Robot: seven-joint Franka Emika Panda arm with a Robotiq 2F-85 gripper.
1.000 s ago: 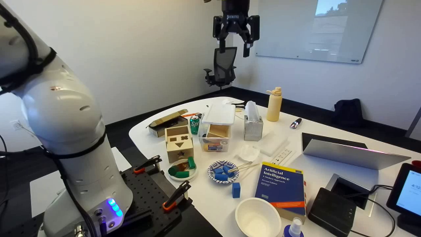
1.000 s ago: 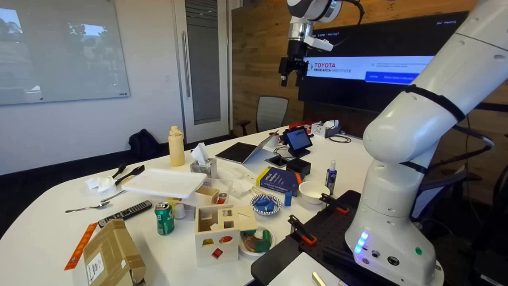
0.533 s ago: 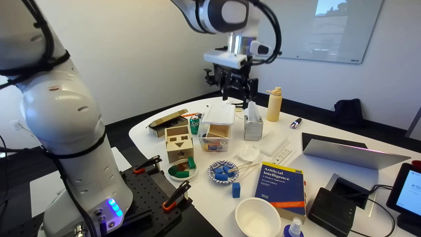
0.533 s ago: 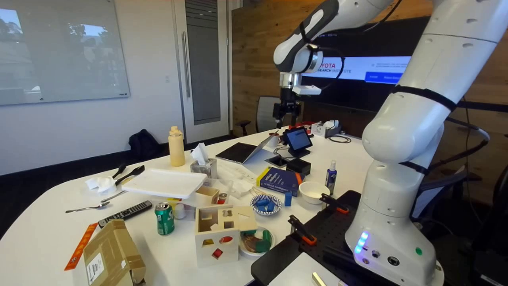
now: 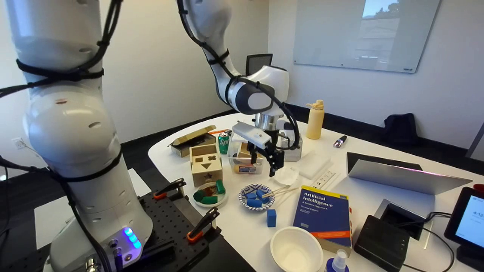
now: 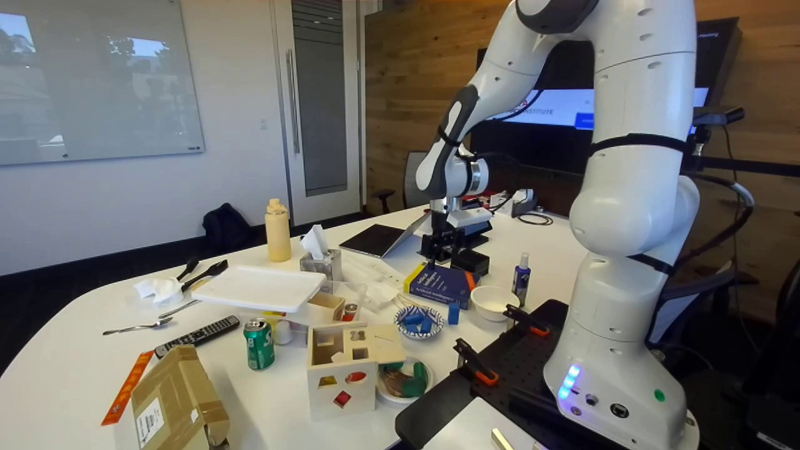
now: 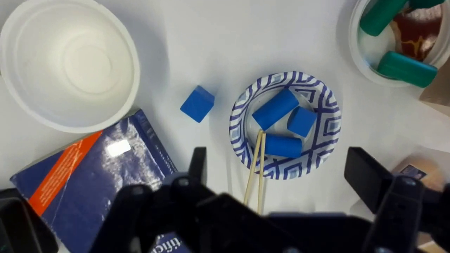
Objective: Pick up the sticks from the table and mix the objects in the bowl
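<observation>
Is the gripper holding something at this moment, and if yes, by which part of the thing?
Nothing is held: the gripper is open, and the two sticks lie over the rim of the patterned bowl.

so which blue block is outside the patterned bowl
The blue block between the patterned bowl and plain white bowl; three others lie in the patterned one.

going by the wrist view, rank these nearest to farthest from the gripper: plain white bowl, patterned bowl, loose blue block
1. The patterned bowl, right of picture centre, nearest the gripper.
2. The loose blue block, left of the patterned bowl.
3. The plain white bowl, upper left.
</observation>
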